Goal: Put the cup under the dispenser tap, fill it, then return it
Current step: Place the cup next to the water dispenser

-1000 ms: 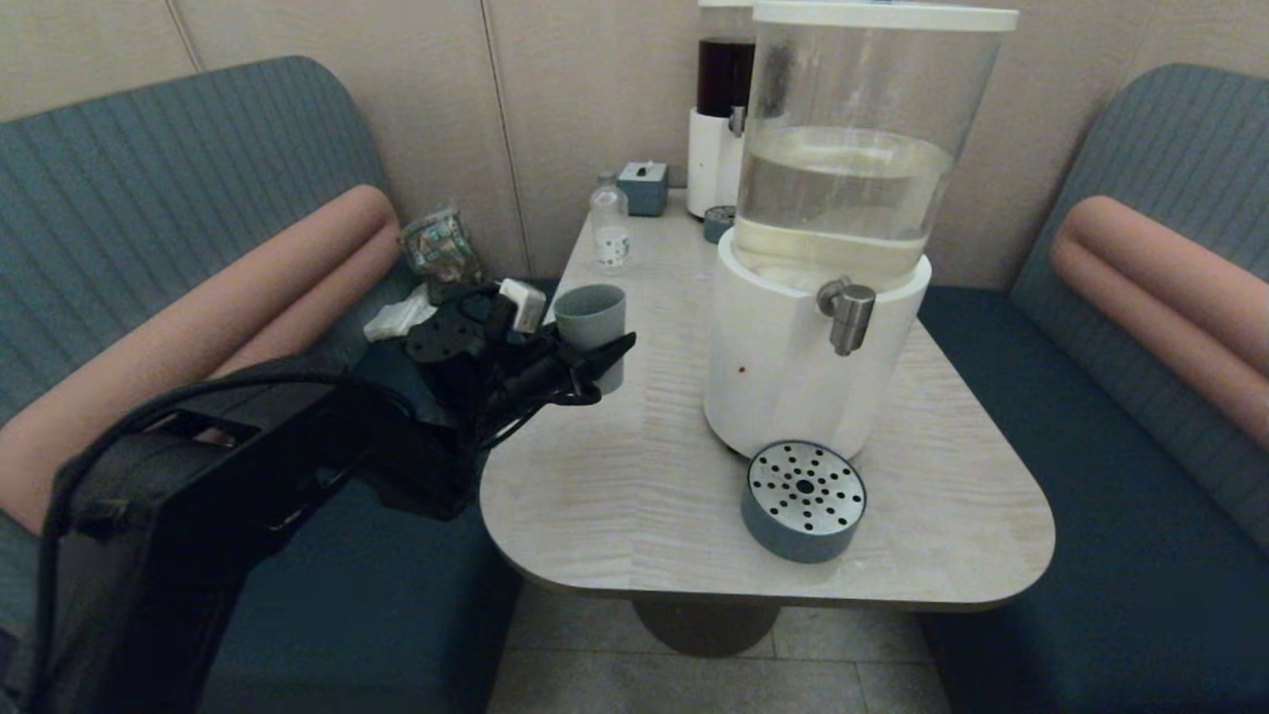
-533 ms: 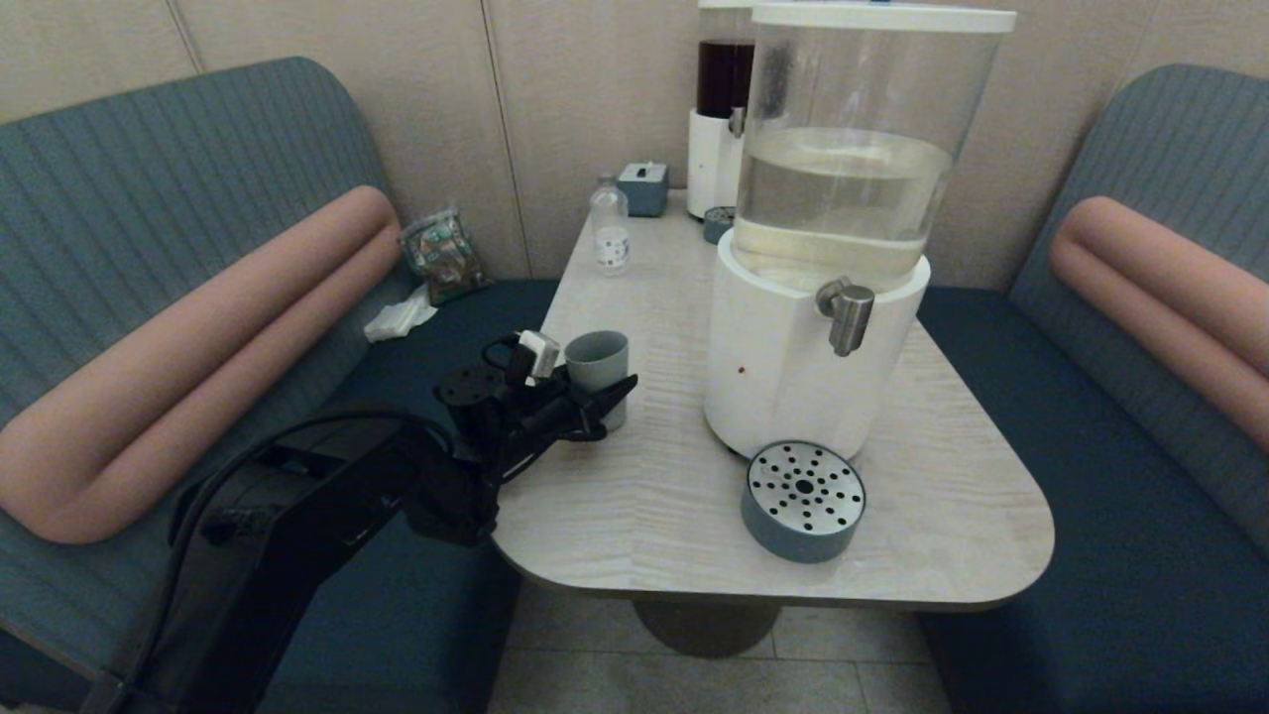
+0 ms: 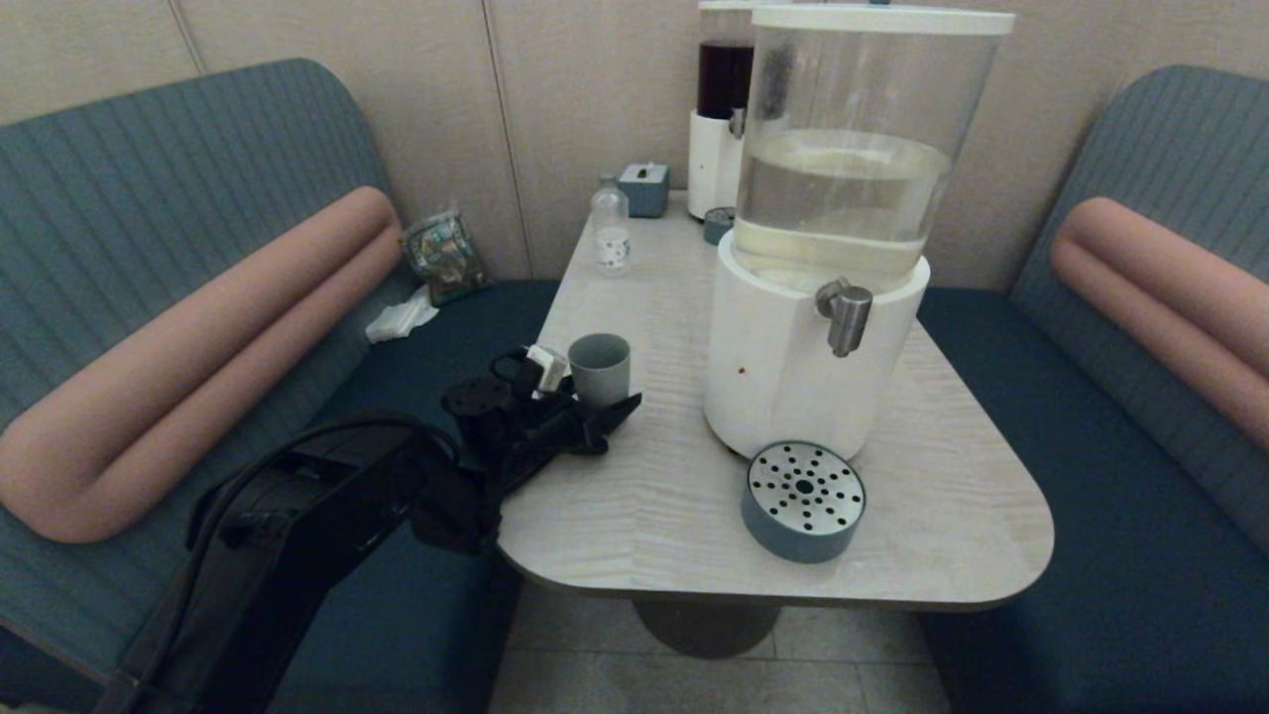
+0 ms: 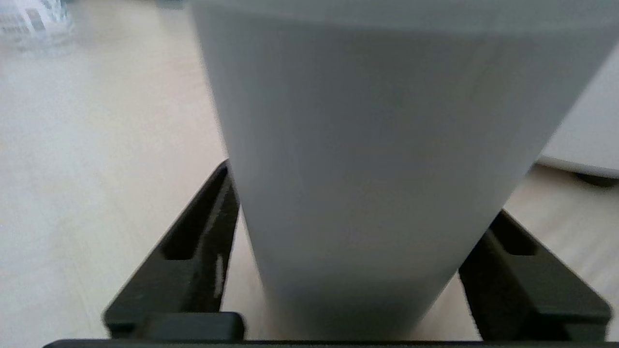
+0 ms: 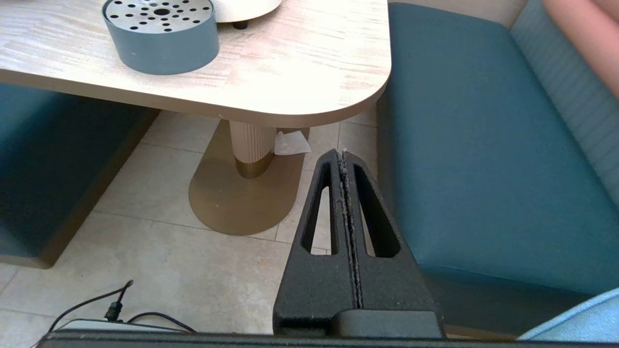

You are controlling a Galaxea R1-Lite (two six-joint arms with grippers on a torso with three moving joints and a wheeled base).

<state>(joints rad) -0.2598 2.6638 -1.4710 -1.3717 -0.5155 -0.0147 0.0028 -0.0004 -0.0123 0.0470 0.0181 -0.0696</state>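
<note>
The grey-blue cup [image 3: 599,367] stands upright on the pale table [image 3: 922,516], near its left edge and left of the big dispenser [image 3: 783,377]. The steel dispenser tap [image 3: 848,315] juts from the white base, well to the right of the cup. My left gripper [image 3: 610,395] reaches in level from the left. In the left wrist view the cup [image 4: 377,169] fills the picture between the black fingers [image 4: 203,241] of the left gripper [image 4: 362,191], which is open and flanks the cup's lower wall. My right gripper [image 5: 342,154] hangs shut and empty, low beside the table.
A round grey-blue drip tray [image 3: 803,501] with a perforated steel top sits in front of the dispenser. At the back stand a small clear bottle [image 3: 609,236], a blue-grey box [image 3: 643,186] and a slimmer dispenser [image 3: 722,109] with dark liquid. Teal benches flank the table.
My left arm has sunk and brought the cup down from above the table's left edge onto the tabletop. The right arm has kept still.
</note>
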